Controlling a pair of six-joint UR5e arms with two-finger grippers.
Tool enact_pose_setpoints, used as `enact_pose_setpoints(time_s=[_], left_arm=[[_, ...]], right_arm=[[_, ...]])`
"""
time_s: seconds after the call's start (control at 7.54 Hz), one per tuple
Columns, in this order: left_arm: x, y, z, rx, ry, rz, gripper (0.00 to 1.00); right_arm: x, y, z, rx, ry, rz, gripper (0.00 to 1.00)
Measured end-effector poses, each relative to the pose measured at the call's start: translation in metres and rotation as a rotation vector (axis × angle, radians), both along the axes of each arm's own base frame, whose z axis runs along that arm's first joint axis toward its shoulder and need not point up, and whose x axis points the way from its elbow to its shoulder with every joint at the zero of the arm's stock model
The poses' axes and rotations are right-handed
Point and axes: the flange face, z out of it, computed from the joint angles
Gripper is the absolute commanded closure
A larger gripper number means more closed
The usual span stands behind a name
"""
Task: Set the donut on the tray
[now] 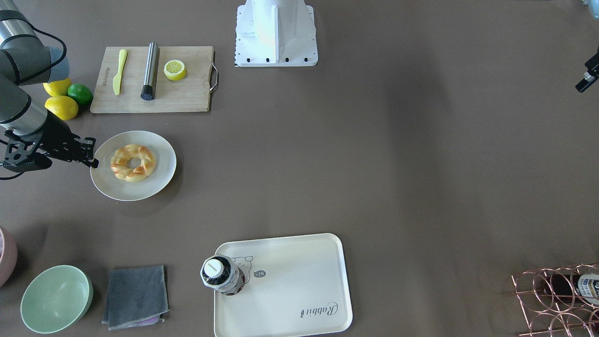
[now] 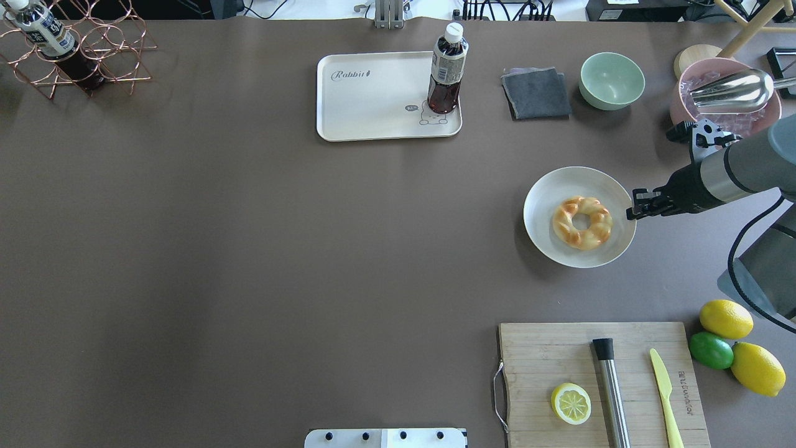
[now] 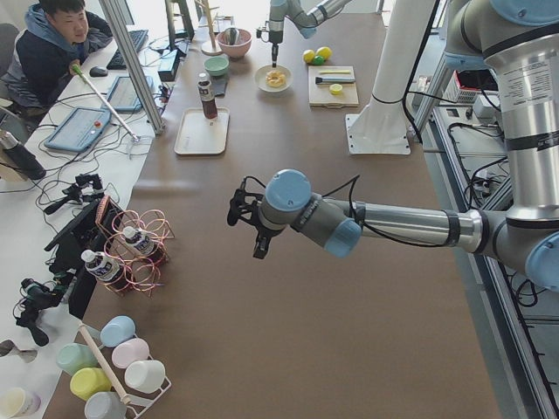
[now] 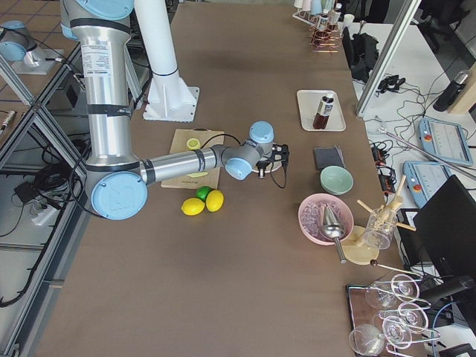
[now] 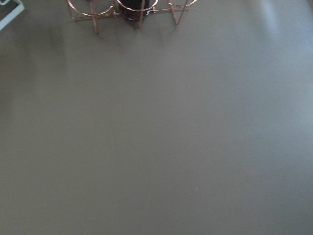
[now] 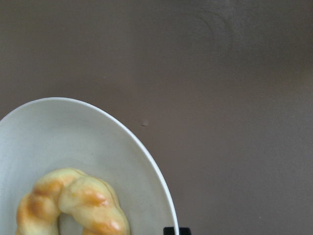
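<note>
The donut (image 1: 133,162), a braided golden ring, lies on a round white plate (image 1: 159,180). It also shows in the overhead view (image 2: 582,222) and, partly, in the right wrist view (image 6: 73,203). My right gripper (image 1: 92,153) (image 2: 632,205) is at the plate's rim beside the donut, jaws closed on the rim. The cream-white "Rabbit" tray (image 1: 299,290) (image 2: 367,102) lies far off with a dark drink bottle (image 1: 222,274) standing on one corner. My left gripper (image 1: 585,80) shows only partly at the frame edge, over bare table; it is wide open.
A wooden cutting board (image 2: 559,354) holds a lemon half (image 2: 571,403), a steel muddler (image 2: 612,392) and a yellow knife (image 2: 664,392). Two lemons and a lime (image 2: 711,350) lie beside it. A green bowl (image 2: 612,80), grey cloth (image 2: 536,93), pink bowl (image 2: 690,106) and copper bottle rack (image 2: 74,56) line the far edge.
</note>
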Motion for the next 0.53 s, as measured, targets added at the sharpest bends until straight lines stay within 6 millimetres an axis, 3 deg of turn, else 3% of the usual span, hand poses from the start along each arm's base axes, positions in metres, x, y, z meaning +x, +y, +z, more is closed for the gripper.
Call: enact_pose_setpoints(time_s=[0.13, 0.27, 0.53], left_arm=[[0.049, -0.039, -0.045, -0.054, 0.045, 0.019, 0.04], [0.111, -0.072, -0.1, -0.116, 0.087, 0.056, 0.04], [0.239, -0.108, -0.225, -0.237, 0.111, 0.127, 0.06]], right_arm=[[-0.005, -0.006, -0.022, -0.009, -0.028, 0.027, 1.0], [-0.013, -0.01, -0.045, -0.033, -0.061, 0.058, 1.0], [-0.034, -0.012, -0.089, -0.092, -0.117, 0.099, 1.0]])
